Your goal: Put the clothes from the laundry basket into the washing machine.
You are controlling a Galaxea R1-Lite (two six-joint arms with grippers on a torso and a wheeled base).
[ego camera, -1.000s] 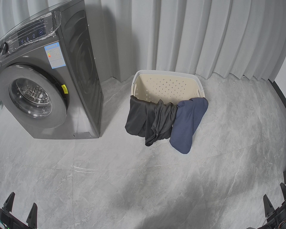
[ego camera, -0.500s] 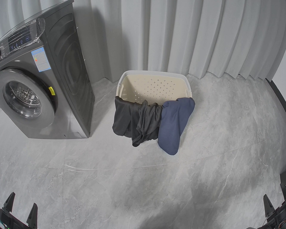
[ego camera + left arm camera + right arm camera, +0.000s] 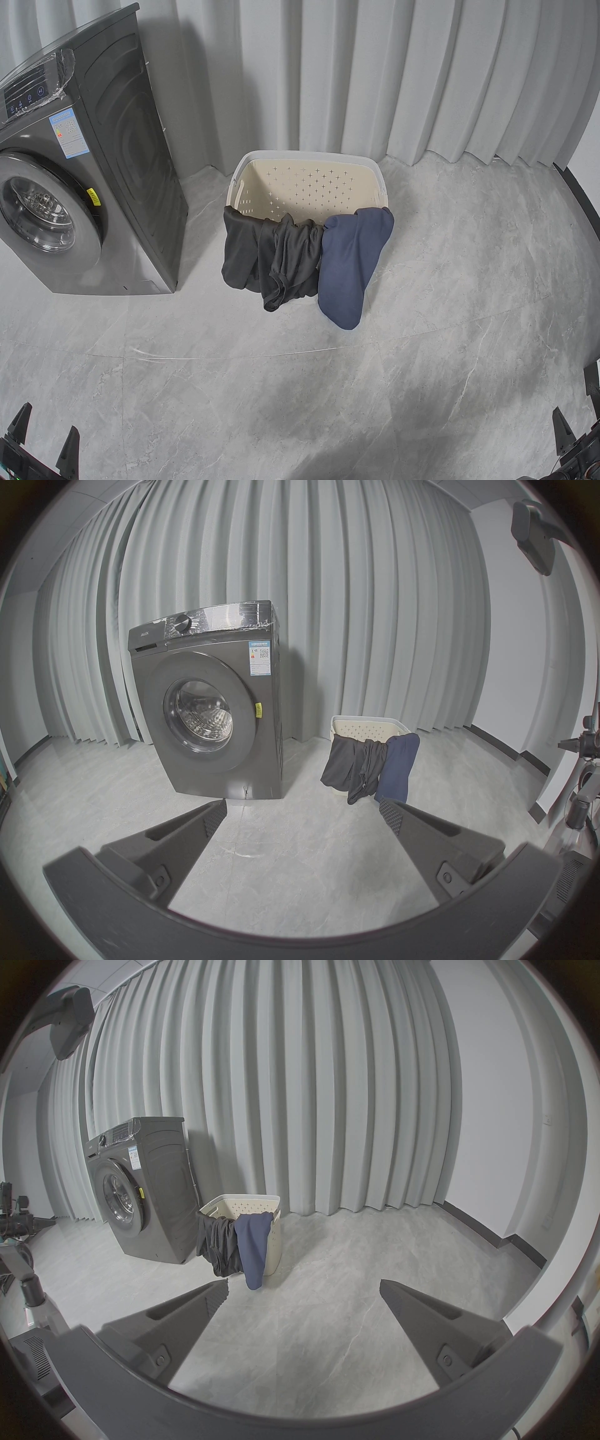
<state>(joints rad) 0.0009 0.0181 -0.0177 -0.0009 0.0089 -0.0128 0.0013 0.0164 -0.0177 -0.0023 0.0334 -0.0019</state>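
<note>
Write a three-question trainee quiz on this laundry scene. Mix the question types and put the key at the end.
1. True or false: the door of the washing machine is shut.
2. Multiple choice: where is the blue garment?
A) On the floor in front of the machine
B) Draped over the front rim of the laundry basket, beside the dark grey garment
C) Inside the drum
3. Fill in the blank: the left gripper and the right gripper are both ____ and hold nothing.

Key: 1 true; 2 B; 3 open.
</note>
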